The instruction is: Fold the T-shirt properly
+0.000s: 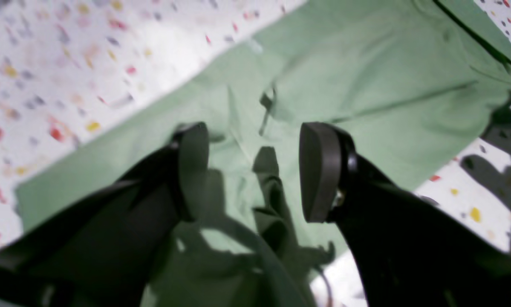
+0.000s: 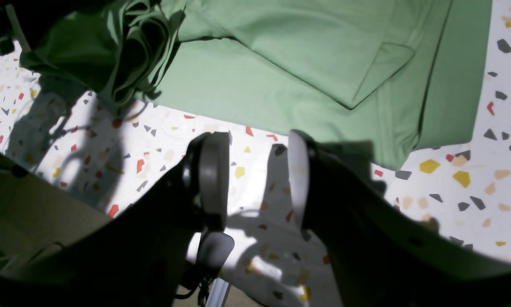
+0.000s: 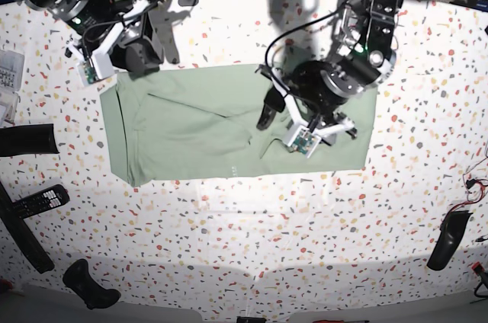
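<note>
T-shirt [image 3: 191,136] flat on terrazzo table [image 3: 252,247]; left gripper [image 1: 255,170] above it, right gripper [image 2: 257,179] beside (both spread, empty).

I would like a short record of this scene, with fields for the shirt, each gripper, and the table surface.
shirt: the T-shirt lies spread on the table, partly folded, with one layer turned over
left gripper: the left gripper is open above the shirt, holding nothing
right gripper: the right gripper is open above bare table beside the shirt's edge
surface: white speckled table
</note>
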You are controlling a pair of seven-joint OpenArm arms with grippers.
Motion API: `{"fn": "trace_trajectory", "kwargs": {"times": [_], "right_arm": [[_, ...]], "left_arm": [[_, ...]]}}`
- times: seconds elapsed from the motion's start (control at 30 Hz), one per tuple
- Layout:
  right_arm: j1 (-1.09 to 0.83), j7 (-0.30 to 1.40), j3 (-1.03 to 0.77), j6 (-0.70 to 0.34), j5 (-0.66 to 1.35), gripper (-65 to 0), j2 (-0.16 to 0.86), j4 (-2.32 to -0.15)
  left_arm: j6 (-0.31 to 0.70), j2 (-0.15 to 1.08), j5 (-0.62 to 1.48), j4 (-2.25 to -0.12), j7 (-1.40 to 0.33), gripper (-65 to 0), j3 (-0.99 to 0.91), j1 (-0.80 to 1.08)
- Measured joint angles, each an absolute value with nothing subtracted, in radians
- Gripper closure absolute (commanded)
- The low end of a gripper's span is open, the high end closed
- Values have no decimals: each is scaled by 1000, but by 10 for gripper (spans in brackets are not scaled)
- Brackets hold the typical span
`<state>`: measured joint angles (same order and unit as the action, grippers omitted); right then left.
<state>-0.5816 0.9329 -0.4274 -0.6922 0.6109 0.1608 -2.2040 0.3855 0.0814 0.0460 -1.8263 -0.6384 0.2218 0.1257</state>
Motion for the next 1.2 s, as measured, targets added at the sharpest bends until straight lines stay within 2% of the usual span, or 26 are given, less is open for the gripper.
{"fn": "trace_trajectory", "kwargs": {"times": [0.13,0.23,0.3,0.4,0.6,0.77,0.9,1.07,1.2], "right_arm": [[-582,933,-427,-692,611,-222,161,-2204],[-582,933,-427,-692,611,-222,161,-2204],[-582,933,-427,-692,611,-222,160,-2204],[-582,933,-427,-692,611,-222,160,-2204],[-582,933,-427,-692,611,-222,158,-2204],[-582,934,-427,-692,611,-222,158,-2204],[-582,934,-427,-692,611,-222,158,-2204],[-581,933,-427,-692,614,-222,158,-2204],[-579,933,-427,-692,614,-222,158,-2204]], "left_arm": [[374,147,-41,-1826,-569,-309,224,127],[237,238,-95,-1826,-548,-309,223,128],[167,305,-53,-1826,-546,-309,222,127],[159,366,113,-1826,-541,-309,222,138],[165,322,130,-1787,-465,-309,225,196],[166,245,43,-1593,-410,-309,223,190],[170,242,69,-1465,-335,-309,223,181],[168,241,71,-1466,-350,-309,223,175],[164,242,72,-1548,-432,-309,223,175]]}}
